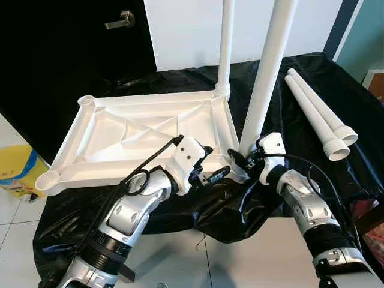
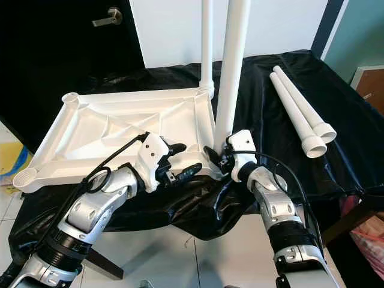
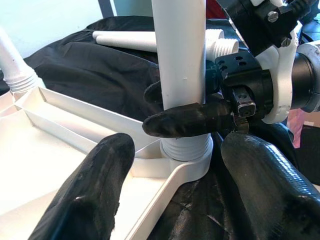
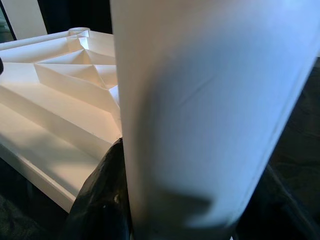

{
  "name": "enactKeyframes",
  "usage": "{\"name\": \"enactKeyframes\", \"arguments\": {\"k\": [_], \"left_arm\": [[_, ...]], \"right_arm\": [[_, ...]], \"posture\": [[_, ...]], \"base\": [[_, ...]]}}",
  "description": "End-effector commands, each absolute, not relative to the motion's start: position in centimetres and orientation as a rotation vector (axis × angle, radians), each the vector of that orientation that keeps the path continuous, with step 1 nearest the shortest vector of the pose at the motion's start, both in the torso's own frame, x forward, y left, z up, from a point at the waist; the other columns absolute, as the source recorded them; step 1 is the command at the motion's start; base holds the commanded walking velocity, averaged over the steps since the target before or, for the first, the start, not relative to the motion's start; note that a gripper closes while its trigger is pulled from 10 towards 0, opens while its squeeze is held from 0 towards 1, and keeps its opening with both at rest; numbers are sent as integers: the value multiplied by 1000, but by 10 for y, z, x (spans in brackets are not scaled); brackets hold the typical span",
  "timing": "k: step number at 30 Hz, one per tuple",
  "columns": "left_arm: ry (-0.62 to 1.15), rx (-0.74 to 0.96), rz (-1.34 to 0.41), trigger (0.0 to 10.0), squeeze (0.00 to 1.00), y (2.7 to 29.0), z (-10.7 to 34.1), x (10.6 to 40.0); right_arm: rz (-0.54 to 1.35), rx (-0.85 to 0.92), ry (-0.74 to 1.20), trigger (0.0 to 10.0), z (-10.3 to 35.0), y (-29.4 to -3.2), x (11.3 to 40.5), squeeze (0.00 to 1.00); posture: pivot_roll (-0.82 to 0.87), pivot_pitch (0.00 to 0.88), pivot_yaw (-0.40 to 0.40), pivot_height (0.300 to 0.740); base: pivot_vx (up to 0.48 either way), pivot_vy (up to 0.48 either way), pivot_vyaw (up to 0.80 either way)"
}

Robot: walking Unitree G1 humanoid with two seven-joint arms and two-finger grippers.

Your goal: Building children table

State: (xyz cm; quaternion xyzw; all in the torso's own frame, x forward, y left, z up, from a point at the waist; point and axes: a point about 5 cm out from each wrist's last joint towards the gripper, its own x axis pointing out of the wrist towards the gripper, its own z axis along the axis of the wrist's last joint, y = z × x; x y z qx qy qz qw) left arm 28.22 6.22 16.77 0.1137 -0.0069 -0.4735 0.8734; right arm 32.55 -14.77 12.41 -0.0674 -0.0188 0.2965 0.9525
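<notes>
A white plastic tabletop lies upside down on a black-covered table. One white leg stands screwed into its far right corner. A second leg stands upright in the near right corner socket, its threaded end seated there. My right gripper is shut on this leg just above the socket; its finger wraps the tube. My left gripper hovers open over the tabletop's near edge, just left of that corner, holding nothing. In the right wrist view the leg stands close in front.
Two loose white legs lie side by side on the black cloth at the right. A yellow object sits on the tiled floor at the left. A dark door with a handle stands behind.
</notes>
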Motion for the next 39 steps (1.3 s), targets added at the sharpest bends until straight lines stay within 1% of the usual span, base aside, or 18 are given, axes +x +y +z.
{"name": "enactKeyframes", "arguments": {"k": [1, 2, 9, 11, 12, 13, 14, 17, 19, 21, 24, 26, 31, 33, 38, 39], "left_arm": [[-1, 250, -1024, 10000, 0, 65, 167, 280], [0, 251, -1023, 10000, 0, 65, 167, 280], [4, 253, -1022, 10000, 0, 66, 166, 280], [5, 254, -1022, 10000, 0, 66, 166, 280], [5, 254, -1022, 10000, 0, 66, 166, 280], [6, 253, -1022, 10000, 0, 66, 166, 280], [6, 253, -1022, 10000, 0, 66, 166, 280], [10, 251, -1022, 10000, 0, 66, 164, 279], [11, 251, -1022, 10000, 0, 66, 164, 279], [13, 251, -1019, 10000, 0, 66, 164, 278], [14, 250, -1018, 10000, 0, 66, 164, 278], [14, 247, -1014, 10000, 0, 66, 163, 278], [13, 246, -1013, 10000, 0, 66, 163, 278], [16, 250, -1013, 10000, 0, 66, 163, 277], [16, 252, -1011, 10000, 0, 67, 163, 277], [16, 253, -1010, 10000, 0, 67, 163, 277]], "right_arm": [[602, -133, 27, 941, 109, -146, 322, 0], [577, -134, 35, 10000, 107, -146, 322, 0], [472, -116, 54, 10000, 102, -143, 322, 0], [375, -92, 54, 10000, 101, -144, 322, 0], [375, -92, 54, 10000, 101, -144, 322, 0], [314, -69, 59, 10000, 100, -145, 322, 0], [314, -69, 59, 10000, 100, -145, 322, 0], [172, -36, 62, 10000, 99, -147, 318, 0], [144, -30, 62, 10000, 99, -147, 317, 0], [46, -27, 66, 10000, 98, -144, 313, 0], [8, -30, 66, 10000, 98, -142, 311, 0], [-97, -19, 75, 10000, 96, -135, 308, 0], [-115, -16, 80, 10000, 96, -134, 307, 0], [-86, -4, 68, 10000, 99, -128, 306, 0], [-93, -5, 67, 10000, 100, -128, 306, 0], [-90, -1, 64, 10000, 100, -128, 305, 20]], "posture": [[-104, 0, 34, 740], [-105, 0, 35, 740], [-108, 0, 38, 740], [-105, 0, 35, 740], [-105, 0, 35, 740], [-105, 0, 36, 740], [-105, 0, 36, 740], [-101, 0, 33, 740], [-101, 0, 33, 740], [-97, 0, 25, 740], [-97, 0, 24, 740], [-89, 0, 16, 740], [-89, 0, 16, 740], [-82, 0, 11, 740], [-79, 0, 10, 740], [-80, 0, 10, 740]], "base": [[0, 0, 0], [0, 0, 0], [0, 0, 0], [0, 0, 0], [0, 0, 0], [0, 0, 0], [0, 0, 0], [0, 0, 0], [0, 0, 0], [0, 0, 0], [0, 0, 0], [0, 0, 0], [0, 0, 0], [0, 0, 0], [0, 0, 0], [0, 0, 0]]}}
